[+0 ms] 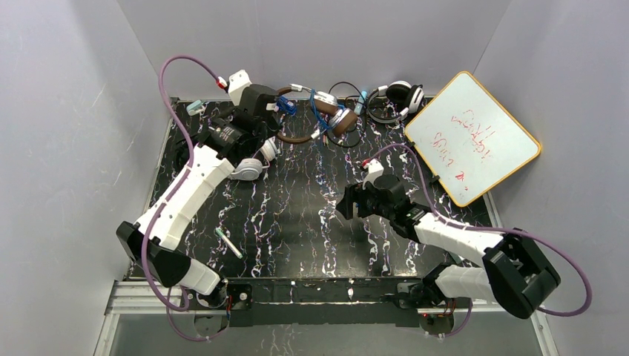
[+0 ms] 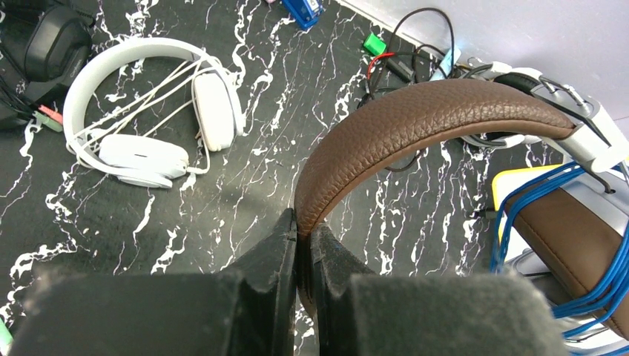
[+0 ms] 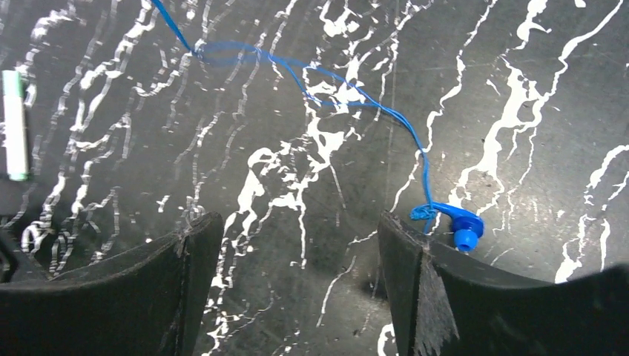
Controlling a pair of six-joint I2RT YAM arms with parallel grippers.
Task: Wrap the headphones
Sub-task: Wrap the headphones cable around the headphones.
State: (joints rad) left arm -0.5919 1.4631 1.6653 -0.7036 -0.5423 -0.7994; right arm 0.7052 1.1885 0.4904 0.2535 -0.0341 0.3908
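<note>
- Brown headphones [image 2: 438,111] are at the far side of the table [image 1: 297,222], and the left claw [image 2: 303,245] pinches their soft brown band. The claw is squeezed tight on the band.
- Blue cord [image 2: 564,222] is looped many times around one ear cup of that brown pair.
- White headphones [image 2: 141,119] lie flat on the black table with white streaks, just beside the left arm. Their thin white cord goes back and forth across the band.
- One more headset [image 1: 397,96], black with pale cups, sits at the far edge, next to the whiteboard [image 1: 475,137].
- The whiteboard has a yellow rim and red scribbles on it. It leans at the right side.
- The right claw [image 3: 297,252] is spread wide and holds nothing. It hangs over the middle of the table.
- A loose end of the blue cord [image 3: 334,81] lies on the table under it, and the blue plug [image 3: 463,226] sits just beside one finger.
- A green and white pen [image 1: 228,243] lies on the table, well apart from the headphones.
</note>
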